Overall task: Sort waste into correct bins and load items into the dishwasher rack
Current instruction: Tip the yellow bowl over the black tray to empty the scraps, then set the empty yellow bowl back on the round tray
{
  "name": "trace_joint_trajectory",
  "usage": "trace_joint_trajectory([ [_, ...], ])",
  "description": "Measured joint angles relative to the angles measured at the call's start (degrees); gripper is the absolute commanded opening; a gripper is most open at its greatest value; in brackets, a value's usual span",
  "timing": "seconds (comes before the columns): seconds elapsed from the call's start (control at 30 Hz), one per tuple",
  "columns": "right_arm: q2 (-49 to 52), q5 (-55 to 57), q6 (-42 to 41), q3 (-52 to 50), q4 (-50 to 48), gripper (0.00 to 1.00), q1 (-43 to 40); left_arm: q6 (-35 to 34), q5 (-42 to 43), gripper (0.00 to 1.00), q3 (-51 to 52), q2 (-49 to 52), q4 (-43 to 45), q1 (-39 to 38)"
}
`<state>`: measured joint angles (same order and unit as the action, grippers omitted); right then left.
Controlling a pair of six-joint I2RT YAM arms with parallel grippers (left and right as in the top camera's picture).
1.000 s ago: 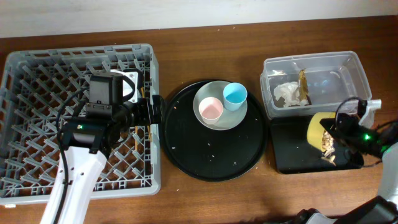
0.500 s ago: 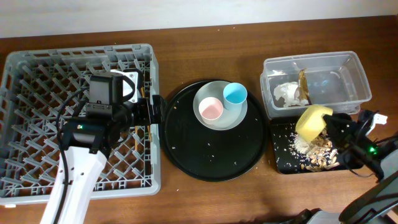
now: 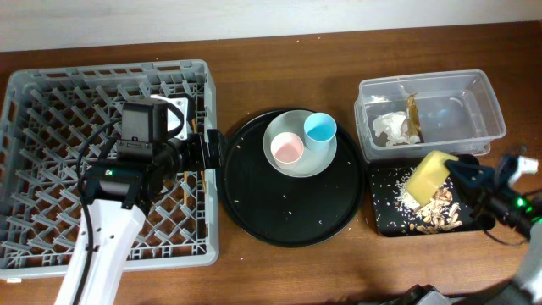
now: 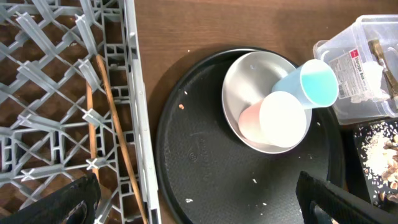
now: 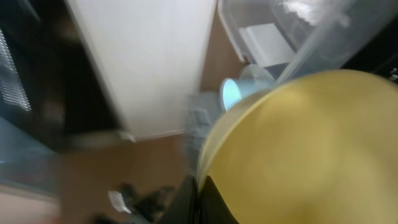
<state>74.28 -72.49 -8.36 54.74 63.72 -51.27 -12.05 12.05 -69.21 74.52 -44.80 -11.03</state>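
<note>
Now, tilt the bowl (image 3: 428,176) a little steeper over the black tray (image 3: 381,224) rather than swinging it sideways. Note the right end effector (image 3: 462,171) clamped on the bowl's rim, with the bowl tipped mouth-down above the tray's upper half, just beside the front wall of the tub (image 3: 489,102), and beige scraps (image 3: 436,212) strewn beneath it inside the tray. Judge the emptying as nearly done, though without any sight of the bowl's inside from overhead and with the wrist view too blurred to help. Give a small shake or a fuller tilt to free any clinging bits. Hold the mouth toward the tray's middle to spare the bench from stray crumbs, and stay off the tub, home to the tissue (image 3: 389,127) and wrapper (image 3: 413,114). Afterwards, lift high before crossing toward the rack (image 3: 51,93), clear of the pink cup (image 3: 286,150) and blue cup (image 3: 320,130) on the plate (image 4: 249,74). Mind the left end effector (image 3: 212,152), fingers spread wide, hovering at the rack's right wall above the chopsticks (image 4: 115,130). Choose a peg row well apart from it.
</note>
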Motion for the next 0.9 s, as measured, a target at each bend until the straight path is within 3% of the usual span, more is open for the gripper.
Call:
trace_joint_trajectory([
  [0.1, -12.1, 16.2, -0.7, 8.8, 1.4, 0.04, 19.7, 0.0, 0.0, 0.99, 0.0, 0.0, 0.1, 0.0],
  [0.2, -16.1, 36.2, -6.8, 9.6, 1.0, 0.04, 47.7, 0.0, 0.0, 0.99, 0.0, 0.0, 0.0, 0.0],
  [0.3, -9.3, 48.0, -10.5, 9.6, -4.2, 0.05, 71.5, 0.0, 0.0, 0.99, 0.0, 0.0, 0.0, 0.0],
  [0.43, 8.7, 52.5, -12.0, 9.6, -15.8, 0.09, 89.8, 0.0, 0.0, 0.99, 0.0, 0.0, -0.1, 0.0],
  [0.47, 13.2, 52.9, -12.0, 9.6, -18.1, 0.10, 92.2, 0.0, 0.0, 0.99, 0.0, 0.0, 0.0, 0.0],
  [0.5, 15.5, 53.0, -12.1, 9.5, -19.5, 0.20, 93.4, 0.0, 0.0, 0.99, 0.0, 0.0, 0.0, 0.0],
  [0.57, 17.4, 53.2, -12.3, 9.5, -21.6, 0.52, 93.7, 0.0, 0.0, 0.99, 0.0, 0.0, 0.0, 0.0],
  [0.67, 17.6, 53.3, -11.9, 10.5, -20.9, 0.56, 92.9, 0.0, 0.0, 0.99, 0.0, 0.0, 0.0, 0.0],
  [0.77, 11.7, 56.6, -10.5, 16.9, -10.4, 0.66, 85.2, 0.0, 0.0, 0.99, 0.0, 0.0, 0.0, 0.0],
  [0.8, 8.2, 60.5, -10.2, 17.7, -5.9, 0.80, 81.0, 0.0, 0.0, 0.99, 0.0, 0.0, 0.0, 0.0],
  [0.83, 6.6, 63.6, -9.8, 18.4, -0.8, 1.00, 76.4, 0.0, 0.0, 0.99, 0.0, 0.0, 0.0, 0.0],
  [0.9, 6.0, 67.5, -9.6, 18.4, 1.7, 0.99, 68.3, 0.0, 0.0, 0.99, 0.0, 0.0, 0.0, 0.0],
])
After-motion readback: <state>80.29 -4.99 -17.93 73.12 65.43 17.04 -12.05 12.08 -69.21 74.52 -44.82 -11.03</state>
